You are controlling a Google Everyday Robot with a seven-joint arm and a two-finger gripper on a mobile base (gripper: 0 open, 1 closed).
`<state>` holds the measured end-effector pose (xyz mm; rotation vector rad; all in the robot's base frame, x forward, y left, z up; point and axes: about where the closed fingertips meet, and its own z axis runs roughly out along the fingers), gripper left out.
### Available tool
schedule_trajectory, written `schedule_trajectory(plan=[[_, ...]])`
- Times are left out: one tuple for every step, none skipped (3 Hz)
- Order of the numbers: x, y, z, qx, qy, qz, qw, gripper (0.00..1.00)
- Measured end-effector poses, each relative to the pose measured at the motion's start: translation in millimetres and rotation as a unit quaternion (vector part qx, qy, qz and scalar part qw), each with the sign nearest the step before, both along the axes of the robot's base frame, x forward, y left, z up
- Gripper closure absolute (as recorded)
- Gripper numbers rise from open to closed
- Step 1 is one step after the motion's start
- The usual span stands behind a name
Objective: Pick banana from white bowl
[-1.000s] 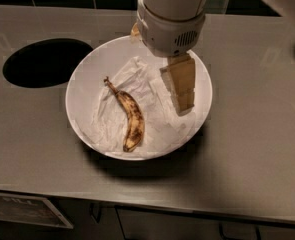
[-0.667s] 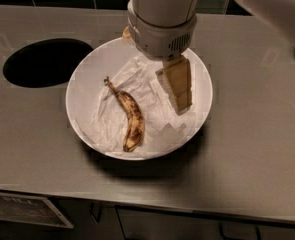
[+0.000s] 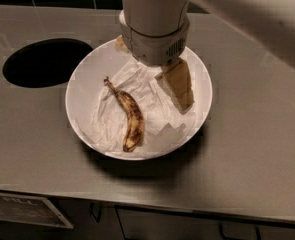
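One camera view: the banana (image 3: 131, 115) lies on crumpled paper (image 3: 152, 91) inside the white bowl (image 3: 76, 81), ungrasped. The gripper (image 3: 178, 84) hangs over the bowl's right half, apart from the banana; it is open. Seemingly, the whole pick remains.

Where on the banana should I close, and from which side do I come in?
I'd take the banana at its thick middle, straight down from above, closing across its width. It lies flat on crumpled paper in the white bowl, and its thin stem at upper left offers little hold. The gripper hangs over the bowl's right half, apart from the banana.
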<state>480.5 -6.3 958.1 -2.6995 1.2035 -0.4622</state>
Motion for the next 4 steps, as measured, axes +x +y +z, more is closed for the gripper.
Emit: schedule_trajectory(plan=[[4.1,-5.1,2.8,-0.036,-0.010,0.019,0.9991,0.00],[6.7,-11.9,3.6,-0.083,0.005,0.072,0.9939,0.00],[10.8,-17.9,3.9,-0.083,0.017,0.143,0.9861,0.00],[11.3,-17.9,-3.3,-0.044,0.025,0.215,0.9752,0.00]])
